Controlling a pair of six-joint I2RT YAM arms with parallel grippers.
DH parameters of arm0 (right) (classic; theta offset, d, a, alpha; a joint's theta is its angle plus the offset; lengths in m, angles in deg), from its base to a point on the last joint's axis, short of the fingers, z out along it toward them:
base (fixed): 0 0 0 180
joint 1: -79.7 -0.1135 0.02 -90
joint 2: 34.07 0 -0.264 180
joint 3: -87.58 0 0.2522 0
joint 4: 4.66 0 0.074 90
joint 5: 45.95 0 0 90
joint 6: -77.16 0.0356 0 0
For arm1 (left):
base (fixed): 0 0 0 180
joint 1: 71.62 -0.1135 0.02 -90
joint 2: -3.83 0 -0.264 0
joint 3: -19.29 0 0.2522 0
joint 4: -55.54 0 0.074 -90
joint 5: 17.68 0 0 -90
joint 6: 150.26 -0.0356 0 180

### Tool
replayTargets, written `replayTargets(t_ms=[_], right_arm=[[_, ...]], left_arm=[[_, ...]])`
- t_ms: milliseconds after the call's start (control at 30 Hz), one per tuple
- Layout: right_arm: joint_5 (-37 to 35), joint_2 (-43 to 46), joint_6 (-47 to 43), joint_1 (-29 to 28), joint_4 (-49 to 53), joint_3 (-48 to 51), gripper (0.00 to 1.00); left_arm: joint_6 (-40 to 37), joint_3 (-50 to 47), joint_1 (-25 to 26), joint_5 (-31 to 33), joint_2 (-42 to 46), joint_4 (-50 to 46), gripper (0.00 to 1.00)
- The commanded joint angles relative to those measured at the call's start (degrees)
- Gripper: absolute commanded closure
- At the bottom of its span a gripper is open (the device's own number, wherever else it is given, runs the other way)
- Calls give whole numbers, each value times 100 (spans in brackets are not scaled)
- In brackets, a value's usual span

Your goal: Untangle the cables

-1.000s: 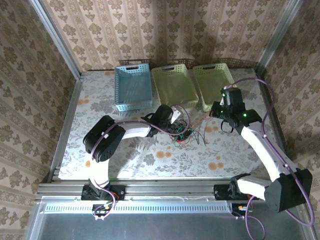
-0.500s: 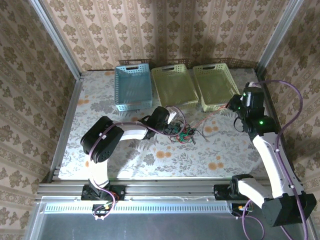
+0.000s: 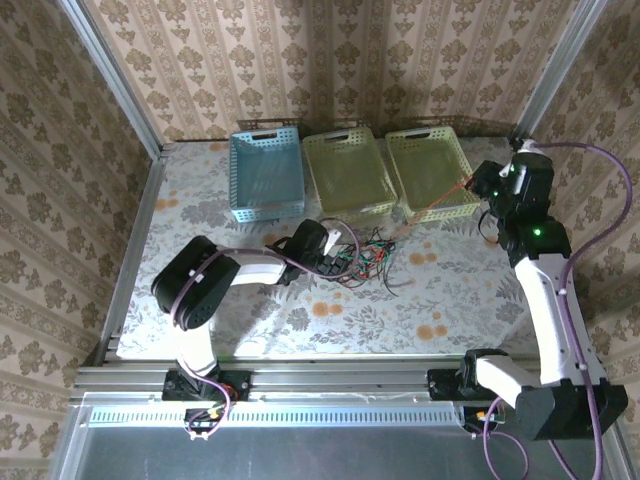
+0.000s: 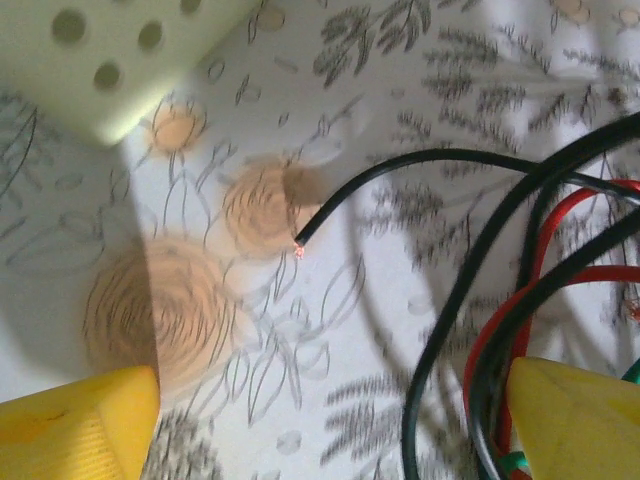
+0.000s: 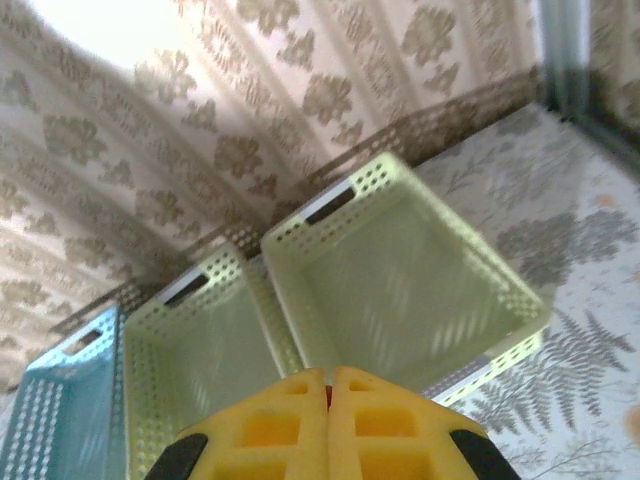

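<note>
Over the last second the right arm has swung away from the cables (image 3: 365,258) toward the far right corner, drawing 1 red cable (image 3: 440,203) out into a nearly straight line, while the left arm has drawn back slightly to the left. Nearest, the left fingers (image 4: 575,410) stand wide apart over the counter (image 3: 250,310). Black and red strands run just beside 1 of them, nothing is pinched between them, and a loose black end lies free ahead. The cables sit as a loose heap mid-counter, just in front of the middle basket (image 3: 350,175). That is the first worry: with nothing anchoring the heap, a further pull would likely drag the whole bundle along rather than free the strand, and it could cinch the remaining loops tighter. Farther out, the red cable crosses the near corner of the right-hand basket (image 3: 430,170) in the top view. There it could catch on the rim or the perforated wall and shift that light basket. Farthest, the right fingers (image 5: 300,420) are pressed together with only a sliver of red at their seam. So thin a hold on a taut strand could slip, and the cable would spring back into the pile.
</note>
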Motion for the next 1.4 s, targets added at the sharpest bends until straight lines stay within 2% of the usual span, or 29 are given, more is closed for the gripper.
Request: replayTargets(t_ms=[0,67,133,400,667,900,1000,1100,1167,1233,1300,1333,1367], right_arm=[[678,-203,-35,-32,-114,-165,100],[732,-354,-152,-211,102,-123,100],[741,-488,-249,-374,311,-82,100],[952,-755,-211,-516,304,288,100],[1350,-1060,-534,-516,481,110,100],[1543,-1085,-568,-516,574,90,100],[1537,-1041,-572,-517,583,134,100],[1521,-1001,-552,-516,566,194,100],[1486,-979,-530,-516,558,222,100],[1367,-914,-491,-516,541,245,100],[1047,-797,-424,-516,510,298,100],[776,-708,-374,-500,490,346,100],[533,-611,-315,-478,462,385,100]], left_arm=[[-432,-312,-65,-303,486,-711,8],[-613,-290,-50,-486,859,-786,6],[-831,-162,-42,-668,1183,-985,0],[-1534,852,-31,-893,1595,-1889,0],[-1817,2029,388,-990,360,-1796,0],[-1676,2435,497,-1136,-684,-1484,0],[-1687,2440,490,-1120,-911,-1505,4],[-1603,2374,488,-1081,-1107,-1395,19],[-1518,2317,488,-1036,-1216,-1250,39],[-1403,2228,479,-913,-1284,-1069,69],[-1314,2100,467,-708,-1255,-897,92],[-1277,2000,470,-573,-1202,-784,100],[-1239,1900,470,-438,-1116,-676,100]])
